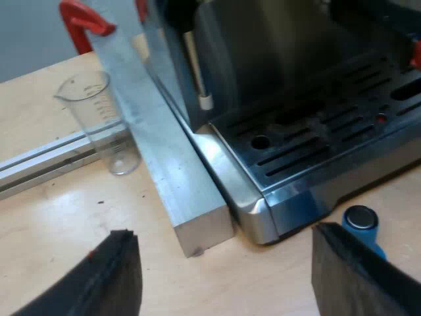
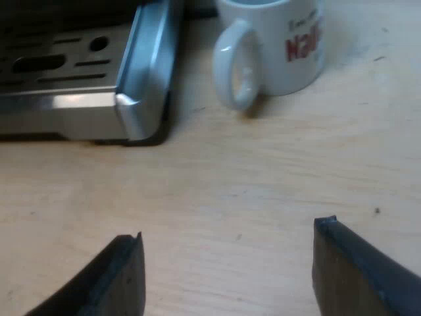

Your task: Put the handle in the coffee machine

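writing: mug [image 2: 279,52] bears red letters "Na…", the rest cut off.
count: one mug, one measuring glass [image 1: 99,122], one blue tamper [image 1: 362,220].
materials: espresso machine [image 1: 296,164] brushed steel with slotted tray; glass clear, graduated; table [image 2: 230,171] pale wood.
holder: red tip [image 1: 416,56] at machine's front; locking cannot be told.
left gripper [image 1: 223,232]: released, empty.
right gripper [image 2: 228,229]: released, empty.

The left gripper [image 1: 223,240] and right gripper [image 2: 227,230] have matte black fingers (squared-off tips).
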Tool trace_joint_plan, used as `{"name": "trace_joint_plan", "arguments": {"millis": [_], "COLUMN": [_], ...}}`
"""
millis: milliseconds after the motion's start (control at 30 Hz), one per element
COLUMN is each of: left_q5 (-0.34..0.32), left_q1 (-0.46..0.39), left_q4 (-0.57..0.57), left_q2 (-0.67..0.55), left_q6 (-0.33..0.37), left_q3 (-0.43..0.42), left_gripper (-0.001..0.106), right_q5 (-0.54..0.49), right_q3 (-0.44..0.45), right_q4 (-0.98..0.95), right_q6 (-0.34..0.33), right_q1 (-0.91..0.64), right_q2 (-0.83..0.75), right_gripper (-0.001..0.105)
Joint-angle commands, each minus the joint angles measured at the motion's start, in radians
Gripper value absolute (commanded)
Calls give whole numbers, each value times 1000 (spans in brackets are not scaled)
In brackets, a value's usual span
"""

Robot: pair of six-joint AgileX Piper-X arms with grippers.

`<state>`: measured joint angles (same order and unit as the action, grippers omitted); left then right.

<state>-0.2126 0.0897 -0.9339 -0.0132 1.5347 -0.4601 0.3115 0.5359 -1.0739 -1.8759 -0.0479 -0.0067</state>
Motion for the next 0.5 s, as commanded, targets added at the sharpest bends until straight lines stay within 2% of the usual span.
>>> {"name": "trace_joint_plan", "arguments": {"millis": [33,500], "left_q5": [7,0], "left_q1": [-7,-7], "left_q4": [15,15], "left_q2": [-139,-139], "left_q6": [12,14], "left_q3": [-4,-4], "left_gripper": [58,58], "right_q5": [-1,-1], "right_q3": [7,7], "right_q4": [9,9], "right_q6": [-5,-5], "right_q1": [26,25], "right_q2": [-45,-45], "right_gripper": [57,57]}}
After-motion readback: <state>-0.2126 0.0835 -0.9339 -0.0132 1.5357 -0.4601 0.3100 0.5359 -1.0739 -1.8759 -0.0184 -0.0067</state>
